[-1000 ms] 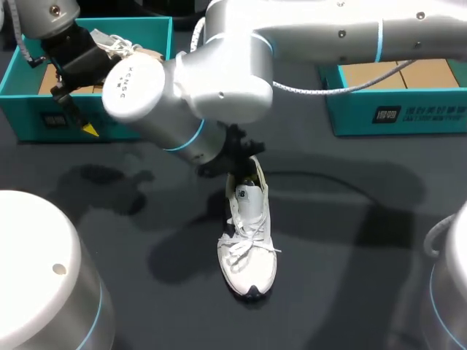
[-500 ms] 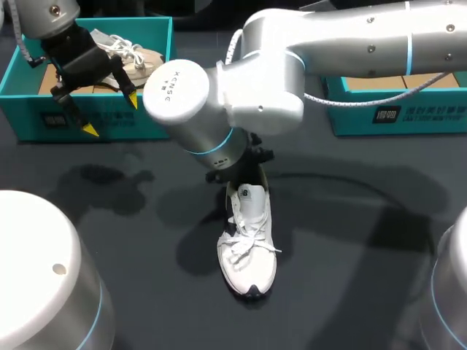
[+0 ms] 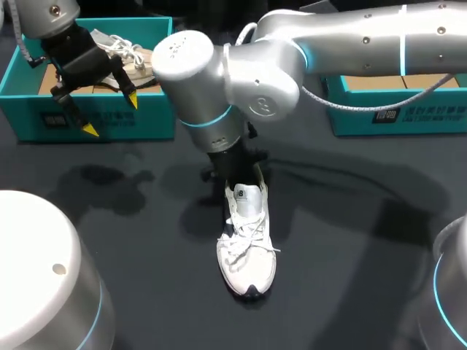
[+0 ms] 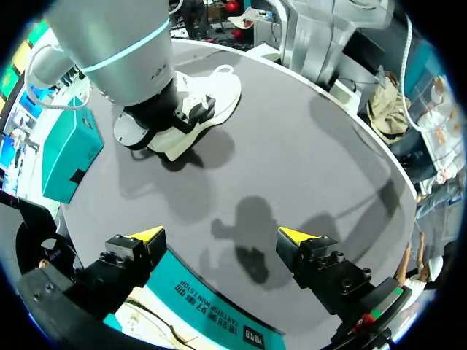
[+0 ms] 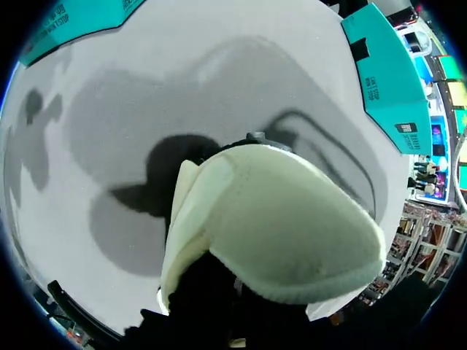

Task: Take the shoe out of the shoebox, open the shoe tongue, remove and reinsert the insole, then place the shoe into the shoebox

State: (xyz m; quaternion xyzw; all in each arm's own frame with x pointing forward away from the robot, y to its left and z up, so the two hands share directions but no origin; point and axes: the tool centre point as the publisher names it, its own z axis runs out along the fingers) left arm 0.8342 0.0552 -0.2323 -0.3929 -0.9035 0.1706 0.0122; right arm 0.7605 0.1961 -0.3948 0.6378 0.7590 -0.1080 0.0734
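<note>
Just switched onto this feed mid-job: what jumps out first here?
The white lace-up sneaker lies in the middle of the dark table, with the silver right arm stretched across and down to its heel end. At the far left, the open left gripper hangs above a teal cardboard shoebox holding another pale shoe.

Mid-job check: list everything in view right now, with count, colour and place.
White lace-up sneaker: one, white with a dark toe, middle of the table, toe towards the robot.
Beige laced shoe: one, beige and white, inside the left teal shoebox.
Left teal shoebox: one, teal, table's far left.
Right teal box: one, teal with brown inside, table's far right.
Table: one, dark grey.
Left claw: one, black with yellow tips, open, above the left shoebox's front edge.
Right arm: one, silver, wrist down at the sneaker's heel.
</note>
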